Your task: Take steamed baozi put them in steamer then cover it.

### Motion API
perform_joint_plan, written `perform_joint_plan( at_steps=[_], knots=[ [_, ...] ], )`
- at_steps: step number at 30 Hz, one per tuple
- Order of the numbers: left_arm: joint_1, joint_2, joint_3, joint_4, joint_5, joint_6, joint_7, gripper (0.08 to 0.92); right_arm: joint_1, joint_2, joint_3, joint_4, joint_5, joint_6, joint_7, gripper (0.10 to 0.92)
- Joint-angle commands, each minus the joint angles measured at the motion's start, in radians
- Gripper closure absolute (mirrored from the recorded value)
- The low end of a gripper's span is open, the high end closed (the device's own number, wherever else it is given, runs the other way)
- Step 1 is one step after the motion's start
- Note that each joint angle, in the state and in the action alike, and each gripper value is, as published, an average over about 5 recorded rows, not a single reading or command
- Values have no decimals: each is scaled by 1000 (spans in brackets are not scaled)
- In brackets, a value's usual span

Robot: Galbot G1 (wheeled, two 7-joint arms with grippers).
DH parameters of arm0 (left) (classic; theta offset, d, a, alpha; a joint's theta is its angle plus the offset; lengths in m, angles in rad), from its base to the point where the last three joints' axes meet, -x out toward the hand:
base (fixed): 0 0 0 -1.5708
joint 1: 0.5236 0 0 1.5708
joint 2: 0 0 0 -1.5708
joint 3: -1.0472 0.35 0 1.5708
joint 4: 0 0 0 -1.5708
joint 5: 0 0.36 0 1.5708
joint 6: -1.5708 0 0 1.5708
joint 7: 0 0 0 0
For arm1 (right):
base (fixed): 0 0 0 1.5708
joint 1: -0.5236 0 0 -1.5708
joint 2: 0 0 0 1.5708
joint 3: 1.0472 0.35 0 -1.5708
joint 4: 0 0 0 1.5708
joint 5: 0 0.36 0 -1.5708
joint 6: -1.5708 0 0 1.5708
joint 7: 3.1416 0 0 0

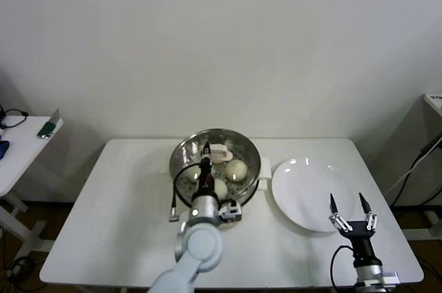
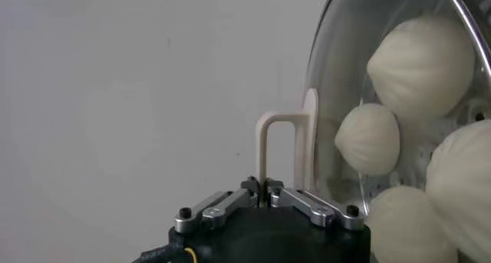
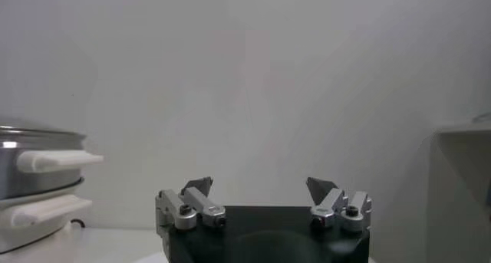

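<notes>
Covering step: we hold the glass lid over the loaded steamer.

Our left gripper is pinched tight on the cream handle of the glass cover, which lies level and centred on the steamer, seated or all but seated. Through the glass, the left wrist view shows all 4 steamed baozi sitting inside the pot, so we judge loading done. Next we need to let go of the lid. Our right gripper waits with fingers spread wide at the table's near right, beside the empty white plate.
</notes>
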Motion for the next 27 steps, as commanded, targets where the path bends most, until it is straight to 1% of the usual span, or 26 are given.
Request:
perform_joint_plan(
  at_steps=[1, 6, 11, 17, 20, 24, 25, 27],
  knots=[
    [-6, 4, 7, 23, -22, 2, -22, 862, 3, 7, -3, -4, -3, 2, -2, 203],
    [-13, -7, 7, 36, -23, 2, -31, 862, 3, 14, -5, -8, -8, 5, -3, 203],
    [-11, 2, 2, 45, -30, 0, -33, 862, 1, 15, -4, -10, -9, 8, -3, 203],
    [-6, 25, 13, -5, -80, 9, -5, 853, 3, 14, -4, -7, -10, 5, -6, 203],
    [0, 51, 24, -61, -116, 21, 26, 796, 4, 13, -4, -3, -12, 1, -7, 203],
    [17, 117, 37, -158, -194, 43, 50, 684, 6, 11, -6, -1, -16, -11, -7, 203],
    [24, 135, 36, -182, -214, 45, 47, 649, 6, 11, -7, -1, -17, -18, -5, 203],
    [41, 167, 32, -228, -266, 42, 16, 598, 8, 11, -12, -1, -15, -33, -1, 203]
  ],
)
